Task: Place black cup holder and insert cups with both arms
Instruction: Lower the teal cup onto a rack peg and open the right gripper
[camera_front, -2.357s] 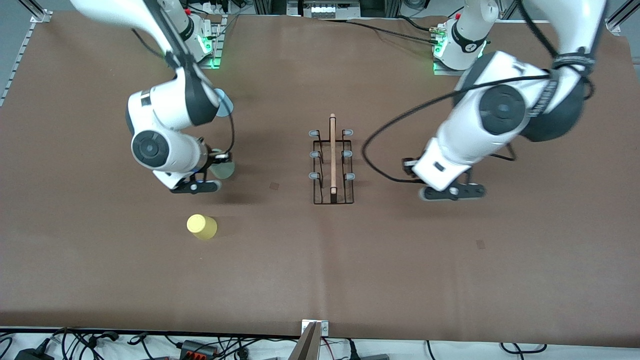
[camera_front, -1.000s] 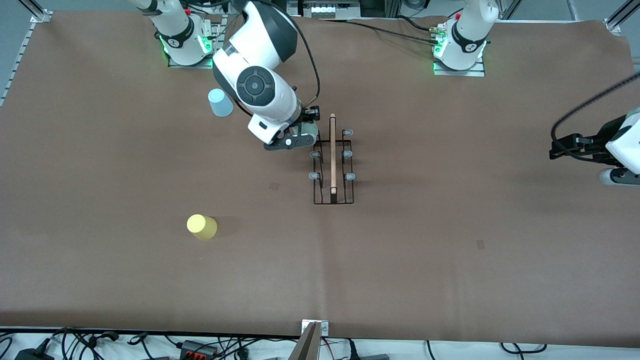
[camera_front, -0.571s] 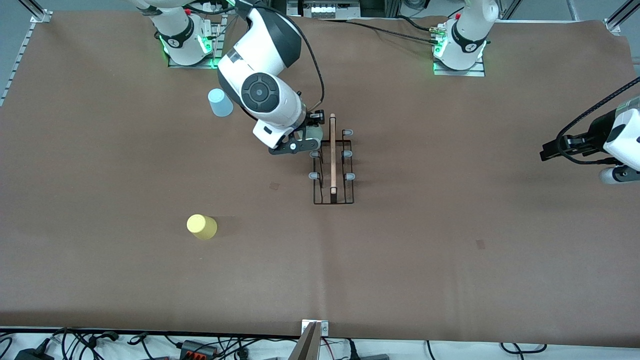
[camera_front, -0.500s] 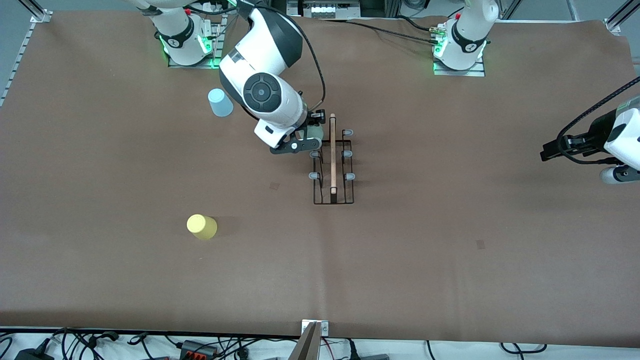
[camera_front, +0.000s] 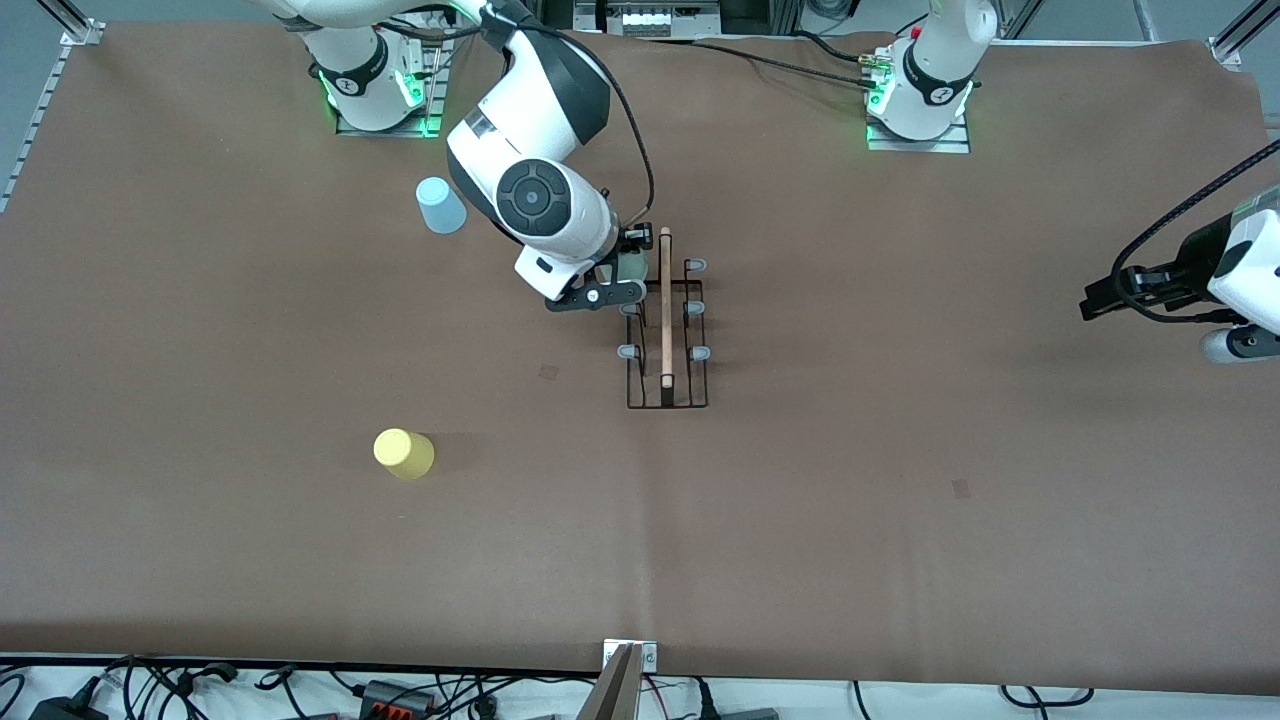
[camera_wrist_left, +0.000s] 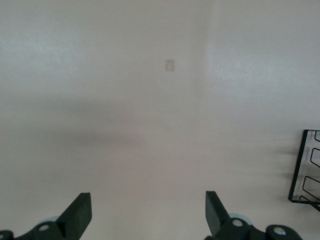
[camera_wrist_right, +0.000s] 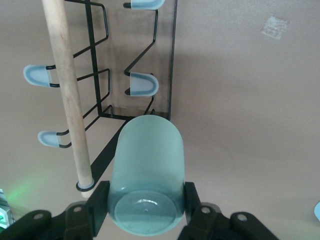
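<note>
My right gripper (camera_front: 612, 280) is clamped on the mint-green cup (camera_wrist_right: 146, 172), holding it above the rack (camera_front: 666, 330) at the end nearest the arm bases, on the side toward the right arm's end of the table. In the right wrist view the cup sits between my fingers (camera_wrist_right: 191, 200), beside the wooden handle (camera_wrist_right: 66, 90), over the prong there.

My left gripper (camera_wrist_left: 147, 215) waits with jaws apart over bare surface toward the left arm's end of the table, holding nothing.

The rack stands upright mid-table. The yellow cup (camera_front: 404, 453) stands nearer the front camera, toward the right arm's end. The light blue cup (camera_front: 439, 205) stands near the right arm's base.

The table (camera_front: 900, 520) is covered in plain brown sheeting. Cables (camera_front: 300, 690) lie along its front edge.
</note>
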